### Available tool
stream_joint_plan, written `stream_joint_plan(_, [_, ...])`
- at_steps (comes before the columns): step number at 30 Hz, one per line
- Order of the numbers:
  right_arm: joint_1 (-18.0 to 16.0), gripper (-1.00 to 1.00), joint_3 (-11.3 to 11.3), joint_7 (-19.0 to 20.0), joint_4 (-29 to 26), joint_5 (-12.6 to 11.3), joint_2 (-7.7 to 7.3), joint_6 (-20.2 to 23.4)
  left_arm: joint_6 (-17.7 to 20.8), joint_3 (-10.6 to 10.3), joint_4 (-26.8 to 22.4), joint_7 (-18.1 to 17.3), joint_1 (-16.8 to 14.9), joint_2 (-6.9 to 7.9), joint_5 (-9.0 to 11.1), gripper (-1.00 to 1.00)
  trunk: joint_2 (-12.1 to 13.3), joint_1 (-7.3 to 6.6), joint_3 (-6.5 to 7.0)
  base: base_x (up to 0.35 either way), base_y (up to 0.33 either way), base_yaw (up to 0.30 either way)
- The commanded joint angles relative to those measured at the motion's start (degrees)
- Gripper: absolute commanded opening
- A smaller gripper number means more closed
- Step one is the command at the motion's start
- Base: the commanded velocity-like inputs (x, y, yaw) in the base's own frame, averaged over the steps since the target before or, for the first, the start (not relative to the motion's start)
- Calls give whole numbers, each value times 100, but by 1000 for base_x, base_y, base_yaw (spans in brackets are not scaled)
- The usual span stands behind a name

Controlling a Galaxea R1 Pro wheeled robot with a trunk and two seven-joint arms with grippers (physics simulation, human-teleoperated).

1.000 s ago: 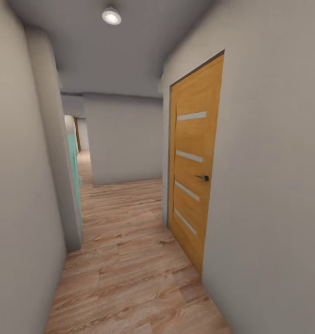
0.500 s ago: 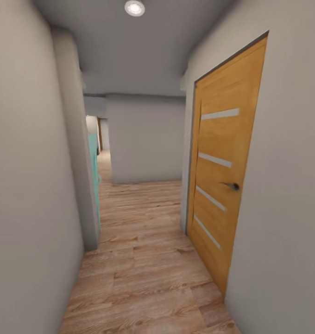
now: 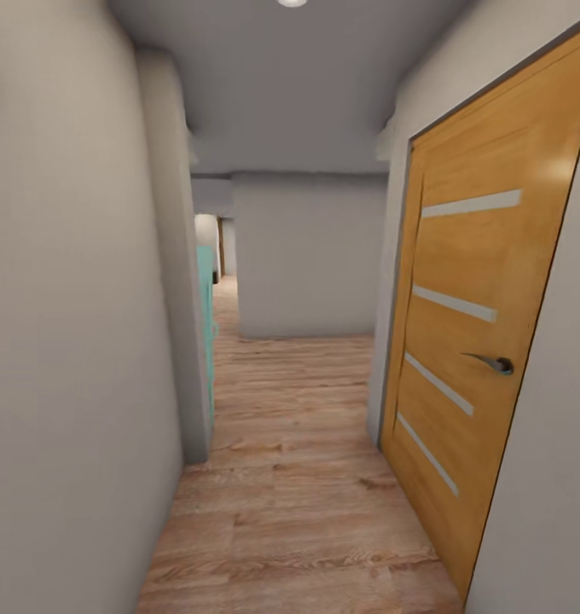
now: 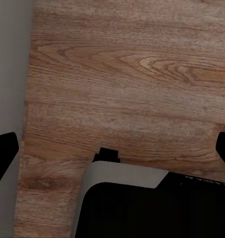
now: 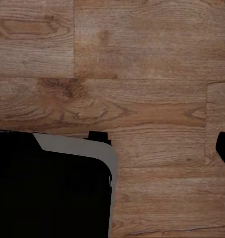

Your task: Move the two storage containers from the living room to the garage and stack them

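Narrow hallway with plank floor [image 3: 298, 477], one orange door [image 3: 482, 341] on the right, one teal piece of furniture on the left, left gripper [image 4: 112, 148] fingers spread wide over bare planks, right gripper's [image 5: 224, 148] spread unclear — one dark fingertip [image 5: 224, 148] visible.

Floor: light wood plank floor [image 3: 298, 477], hallway run between grey walls [image 3: 60, 341]; robot base [image 4: 142, 198] stands on the planks.

Head camera faces down a hallway; both wrist cameras overlook its wood floor [image 3: 298, 477].
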Motion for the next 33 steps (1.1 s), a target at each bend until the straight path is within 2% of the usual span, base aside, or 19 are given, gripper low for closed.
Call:
stream_joint_plan(1, [-8,100,21,-13,15,43,-1,-27,-12,-49,1,17,-4,-1,41,100,-5,4,-9,322,0,147])
stream_joint_plan(33, [-8,100,19,-15,15,35,8,-41,-3,-49,1,17,-4,-1,41,100,-5,4,-9,322,0,10])
